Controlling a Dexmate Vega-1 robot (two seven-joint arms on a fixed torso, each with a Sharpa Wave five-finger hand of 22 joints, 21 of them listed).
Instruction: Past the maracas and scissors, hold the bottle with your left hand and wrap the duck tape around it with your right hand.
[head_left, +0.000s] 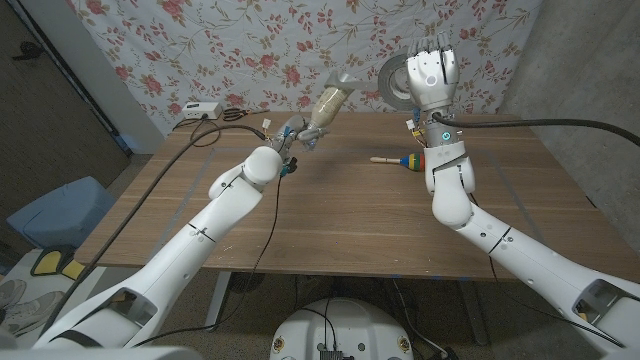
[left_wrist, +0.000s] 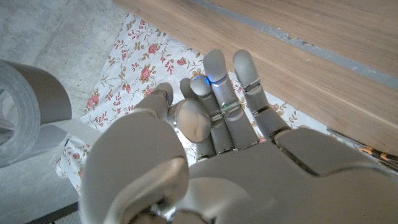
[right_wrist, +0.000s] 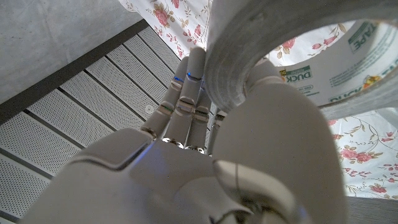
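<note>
Both hands raised: bottle (head_left: 328, 103), roll joined by a strip of tape.

dim head view with dark corners; wrist views softly blurred up close

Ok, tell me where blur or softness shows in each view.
Head view: the bottle in the left hand looks smeared. Left wrist view: the tape roll at the edge is soft. Right wrist view: the right hand is sharp, the roll's label readable.

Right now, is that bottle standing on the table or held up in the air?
Held up, tilted. The left hand grips the bottle above the table, its top leaning toward the tape.
</note>
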